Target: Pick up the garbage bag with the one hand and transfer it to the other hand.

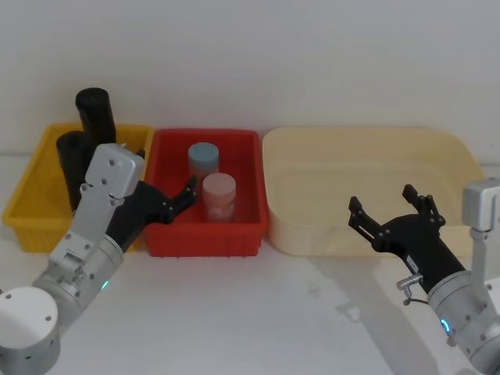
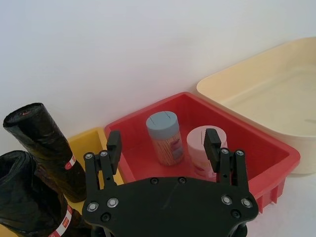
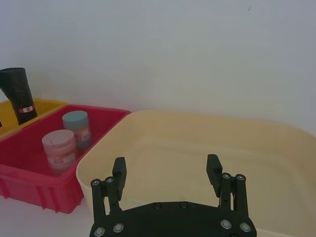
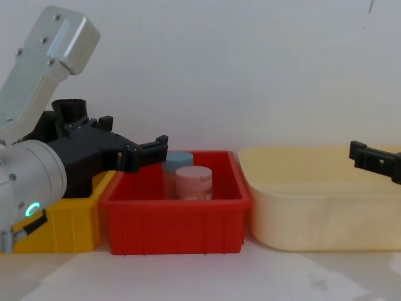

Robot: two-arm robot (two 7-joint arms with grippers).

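The garbage bag (image 2: pixel 37 136) stands upright in the yellow bin (image 1: pixel 23 205), untouched. The left gripper (image 2: pixel 163 143) hovers near it, jaws spread, likely to take it. The right gripper (image 1: pixel 382 199) hangs open-jawed by the cream tub (image 1: pixel 312 233).

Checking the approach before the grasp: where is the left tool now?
In the head view, on the left side, the left tool hovers open over the seam between the yellow bin and the red bin, with the bag rolls to its left.
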